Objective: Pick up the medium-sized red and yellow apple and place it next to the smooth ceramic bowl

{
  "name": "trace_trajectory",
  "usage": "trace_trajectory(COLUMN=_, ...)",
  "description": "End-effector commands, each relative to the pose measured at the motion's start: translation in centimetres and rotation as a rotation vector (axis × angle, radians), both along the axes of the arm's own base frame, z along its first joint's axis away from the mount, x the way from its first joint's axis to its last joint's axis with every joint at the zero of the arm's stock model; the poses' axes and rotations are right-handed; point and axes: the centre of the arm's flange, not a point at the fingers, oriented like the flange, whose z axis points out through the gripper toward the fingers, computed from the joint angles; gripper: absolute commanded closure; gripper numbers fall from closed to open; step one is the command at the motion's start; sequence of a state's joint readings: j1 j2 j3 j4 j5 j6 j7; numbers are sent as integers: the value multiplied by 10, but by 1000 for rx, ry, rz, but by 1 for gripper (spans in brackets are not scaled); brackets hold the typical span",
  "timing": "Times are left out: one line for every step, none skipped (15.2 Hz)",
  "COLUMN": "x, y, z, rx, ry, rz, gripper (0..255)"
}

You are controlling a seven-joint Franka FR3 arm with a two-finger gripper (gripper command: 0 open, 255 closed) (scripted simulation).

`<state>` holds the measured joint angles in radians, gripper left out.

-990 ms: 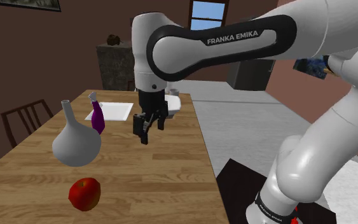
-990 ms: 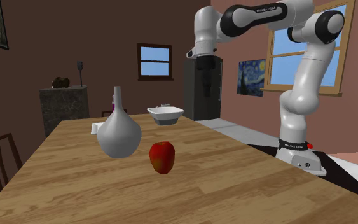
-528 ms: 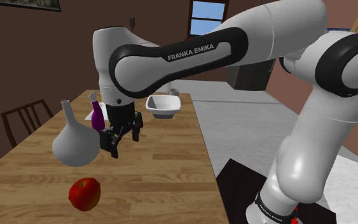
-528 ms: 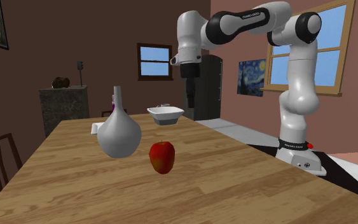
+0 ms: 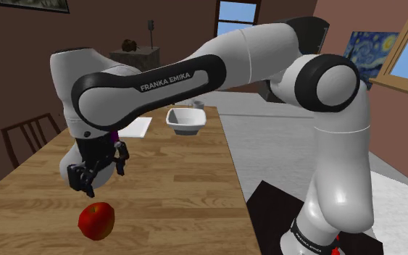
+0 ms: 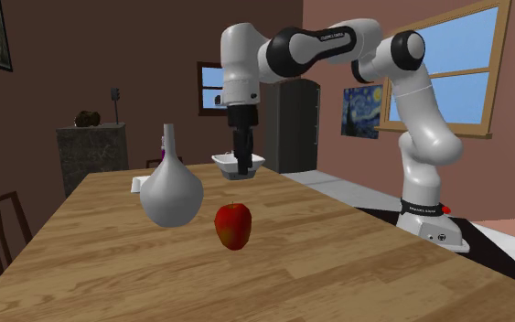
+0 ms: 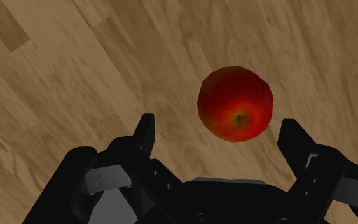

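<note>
a white robot arm reaches over a wooden desk (image 5: 173, 181) in a simulated dining room. its black gripper (image 5: 101, 177) hangs in the air with its two fingers spread wide and nothing between them.

the red and yellow apple (image 5: 96, 220) sits on the desk just below the gripper, apart from it and untouched. seen from the hand's own camera, the apple (image 7: 235, 104) lies beyond the fingertips of the gripper (image 7: 219, 127), stem dimple facing up. it lies within the gap between the fingers but nearer one finger than the other.

the white bowl (image 5: 185, 119) stands well apart from the gripper, farther along the desk on the side away from the apple. in the second exterior view the gripper (image 6: 242, 165) lines up in front of the bowl (image 6: 257, 162), above the apple (image 6: 233, 225). a grey long-necked vase (image 6: 171, 187) stands near the apple, off to one side of the gripper.

the step in hand looks like the approach to the pick: the hand is poised above the fruit, not yet lowered. the next move likely calls for a small sideways correction to centre the apple between the fingers. then comes a straight descent until the fingers flank its widest part, and a closing grip. care is needed not to nudge the round apple into rolling.
</note>
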<state>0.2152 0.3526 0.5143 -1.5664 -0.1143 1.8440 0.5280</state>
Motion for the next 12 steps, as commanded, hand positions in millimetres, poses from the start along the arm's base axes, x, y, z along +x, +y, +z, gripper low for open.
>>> trace_trajectory(x=12, y=21, z=-11, rx=-1, ry=0, rz=0, gripper=0)
trace_trajectory(x=18, y=31, z=-15, rx=-2, ry=0, rz=0, gripper=0)
trace_trajectory(x=25, y=42, z=-20, rx=-2, ry=1, rz=0, gripper=0)
trace_trajectory(x=25, y=42, z=-20, rx=-2, ry=1, rz=0, gripper=0)
trace_trajectory(x=25, y=42, z=-25, rx=-2, ry=1, rz=0, gripper=0)
trace_trajectory(x=25, y=42, z=-31, rx=-2, ry=1, rz=0, gripper=0)
trace_trajectory(x=24, y=43, z=-36, rx=-2, ry=1, rz=0, gripper=0)
trace_trajectory(x=24, y=43, z=-41, rx=-2, ry=1, rz=0, gripper=0)
trace_trajectory(x=24, y=43, z=-46, rx=-2, ry=1, rz=0, gripper=0)
trace_trajectory(x=23, y=43, z=-52, rx=-2, ry=1, rz=0, gripper=0)
trace_trajectory(x=23, y=43, z=-60, rx=-2, ry=1, rz=0, gripper=0)
trace_trajectory(x=23, y=43, z=-60, rx=-2, ry=1, rz=0, gripper=0)
